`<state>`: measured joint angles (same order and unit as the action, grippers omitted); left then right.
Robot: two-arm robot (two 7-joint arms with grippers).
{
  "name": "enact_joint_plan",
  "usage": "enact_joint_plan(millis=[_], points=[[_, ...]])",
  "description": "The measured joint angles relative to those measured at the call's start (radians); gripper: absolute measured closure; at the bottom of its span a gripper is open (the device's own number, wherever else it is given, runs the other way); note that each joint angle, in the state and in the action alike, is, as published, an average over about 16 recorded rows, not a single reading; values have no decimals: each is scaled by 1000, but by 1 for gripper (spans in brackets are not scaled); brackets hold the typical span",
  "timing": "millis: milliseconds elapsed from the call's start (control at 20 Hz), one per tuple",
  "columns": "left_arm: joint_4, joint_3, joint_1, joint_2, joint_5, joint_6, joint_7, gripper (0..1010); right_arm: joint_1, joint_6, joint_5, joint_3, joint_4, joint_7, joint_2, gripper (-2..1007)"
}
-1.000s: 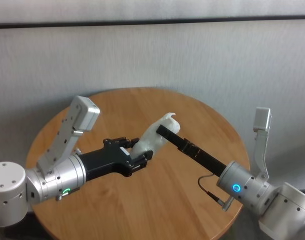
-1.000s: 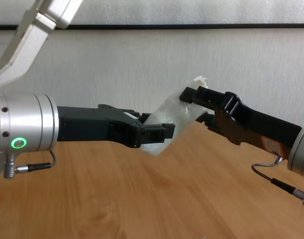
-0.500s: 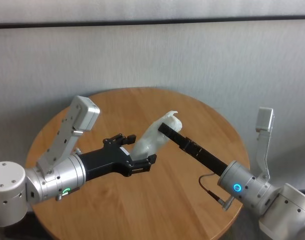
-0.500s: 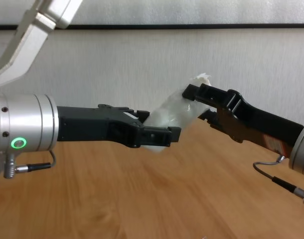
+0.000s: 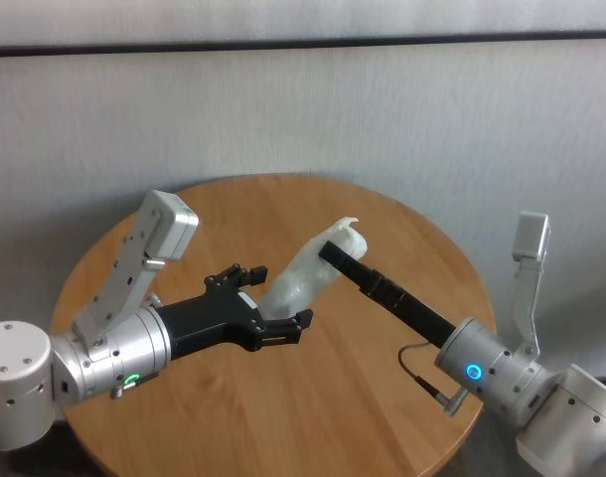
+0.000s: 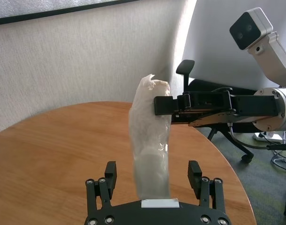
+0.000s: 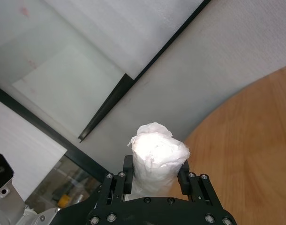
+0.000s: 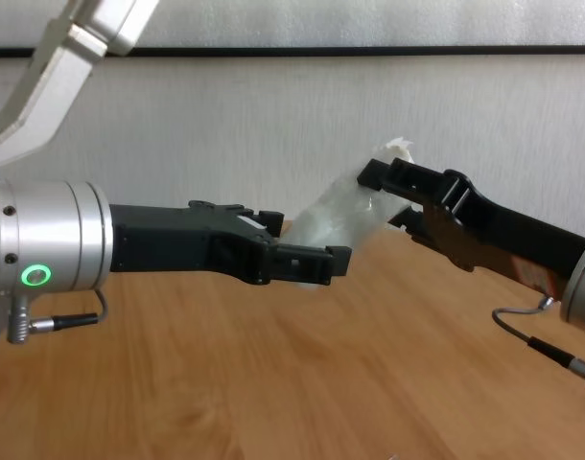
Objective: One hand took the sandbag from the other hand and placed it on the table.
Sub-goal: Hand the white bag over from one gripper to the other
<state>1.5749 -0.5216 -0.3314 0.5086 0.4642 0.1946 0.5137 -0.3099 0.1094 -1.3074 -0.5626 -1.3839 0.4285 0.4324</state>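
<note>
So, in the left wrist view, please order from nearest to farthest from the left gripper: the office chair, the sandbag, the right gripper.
1. The sandbag, standing between the open fingers of the left gripper.
2. The right gripper, shut on the bag's upper part, over the table's far side.
3. The office chair, beyond the table, by the wall.

No readable txt, labels, brand names or nos. anywhere. Nothing printed on sandbag point(image 6: 150, 140), just plain crinkly plastic. Small pale strip on left pincer point(image 6: 152, 176) body below bag: blank as far as visible. Ring lights on wrists: plain glow, no symbols legible. Tabletop point(image 5: 283, 417): bare wood grain, no markings.
</note>
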Motion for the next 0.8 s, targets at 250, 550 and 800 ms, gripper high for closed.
enact_joint_plan(millis=[250, 550, 800], points=[[1, 6, 5, -2, 0, -5, -12, 8, 3, -8, 9, 6, -1, -5, 0, 461], [2, 22, 17, -9, 4, -15, -34, 8, 8, -16, 21, 17, 2, -12, 1, 461], [2, 40, 30, -17, 8, -24, -56, 8, 12, -24, 32, 29, 8, -18, 1, 461]])
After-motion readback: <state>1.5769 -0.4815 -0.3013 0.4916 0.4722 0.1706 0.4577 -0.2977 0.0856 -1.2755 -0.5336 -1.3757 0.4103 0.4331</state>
